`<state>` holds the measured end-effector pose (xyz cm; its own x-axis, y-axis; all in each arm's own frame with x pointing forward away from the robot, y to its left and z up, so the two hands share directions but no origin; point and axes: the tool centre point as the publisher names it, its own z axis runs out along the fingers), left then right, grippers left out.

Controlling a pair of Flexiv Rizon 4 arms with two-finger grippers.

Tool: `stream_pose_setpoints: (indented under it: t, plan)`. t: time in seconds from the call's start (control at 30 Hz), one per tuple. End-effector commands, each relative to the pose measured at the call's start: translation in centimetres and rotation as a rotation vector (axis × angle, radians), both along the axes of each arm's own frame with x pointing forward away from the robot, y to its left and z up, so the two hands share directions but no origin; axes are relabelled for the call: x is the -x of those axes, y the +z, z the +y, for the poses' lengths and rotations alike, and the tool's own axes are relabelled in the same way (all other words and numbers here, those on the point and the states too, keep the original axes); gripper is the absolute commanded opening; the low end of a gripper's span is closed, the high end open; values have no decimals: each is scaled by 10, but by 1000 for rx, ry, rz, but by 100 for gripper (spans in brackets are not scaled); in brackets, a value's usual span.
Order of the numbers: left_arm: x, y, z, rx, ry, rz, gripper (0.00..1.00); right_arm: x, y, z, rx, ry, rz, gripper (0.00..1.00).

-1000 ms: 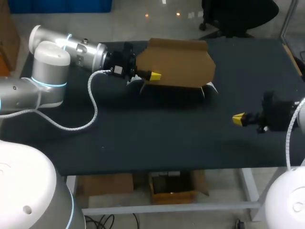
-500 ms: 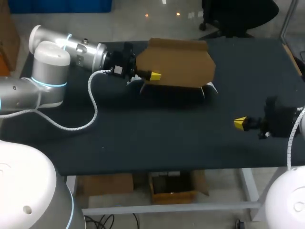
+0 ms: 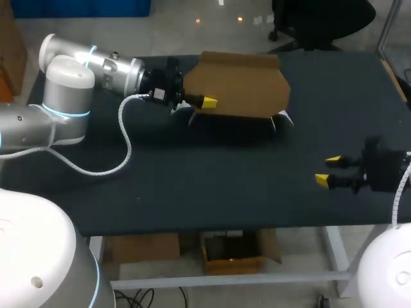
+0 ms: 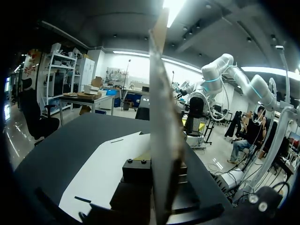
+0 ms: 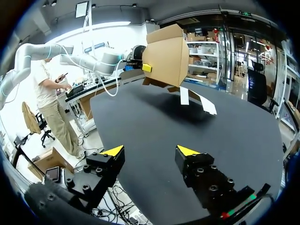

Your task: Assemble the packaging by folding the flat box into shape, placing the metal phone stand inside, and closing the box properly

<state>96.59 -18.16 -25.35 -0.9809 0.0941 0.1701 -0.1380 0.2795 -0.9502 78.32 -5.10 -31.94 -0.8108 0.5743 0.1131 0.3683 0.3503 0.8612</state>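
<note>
Near right corner of the worktop: right gripper low over the dark surface, its yellow-tipped fingers spread with nothing between them, pointing across toward the left edge. Well apart from it, toward the middle of the far edge: the brown cardboard box, partly formed and held clear of the worktop, with its shadow lying underneath. White flaps hang from its underside, not yet tucked. The left arm comes in from the far left corner. The left gripper pinches one wall of the box at its left side: one yellow tip shows on the outer face, and the wrist view has the panel running edge-on straight out from between the fingers. The metal phone stand is not seen in any view. Handling, as a judgement: thin card, very light, stiff only along its panels and weak at the creases. It will likely rack or fold if pushed off-square, and crush under a hard squeeze. Best hold looks to be a flat wall close to a fold line, as the left has it. The dangling flaps would only bend away. The free gripper could brace the opposite wall.
</note>
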Motion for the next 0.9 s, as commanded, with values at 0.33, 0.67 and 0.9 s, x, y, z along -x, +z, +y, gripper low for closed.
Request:
stream_pose_setpoints:
  t: [0.33,0.67,0.9]
  plan:
    - [2,7,-1,-12,12,-23,0,2,1,0,-5,-10,-10,100]
    - [13,30,-2,-38,39,-72,0,2,1,0,-5,-10,-10,100]
    - [20,44,1,-24,56,-103,0,2,1,0,-5,-10,-10,100]
